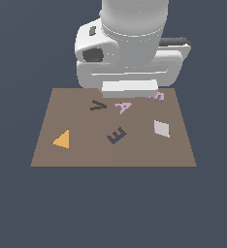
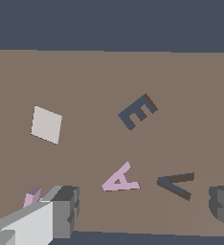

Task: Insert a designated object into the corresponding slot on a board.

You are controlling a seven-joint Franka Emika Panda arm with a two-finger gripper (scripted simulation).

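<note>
Piece: designated object (image 2: 32, 195), small, flat, stiff, likely light; lies just outside one finger (image 2: 66, 210).
Grip: pinch its side edges.
Hand: hand (image 2: 142, 208) spread wide, empty.

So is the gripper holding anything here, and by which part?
Nothing is held. The gripper has its jaws spread wide with only bare board between them; the small lilac piece lies outside one finger.

1. Dark V (image 1: 98, 105), beside the pink A (image 1: 123, 107).
2. Orange triangle (image 1: 61, 139), toward the exterior view's left.
3. White diamond (image 1: 161, 128), toward the exterior view's right.
</note>
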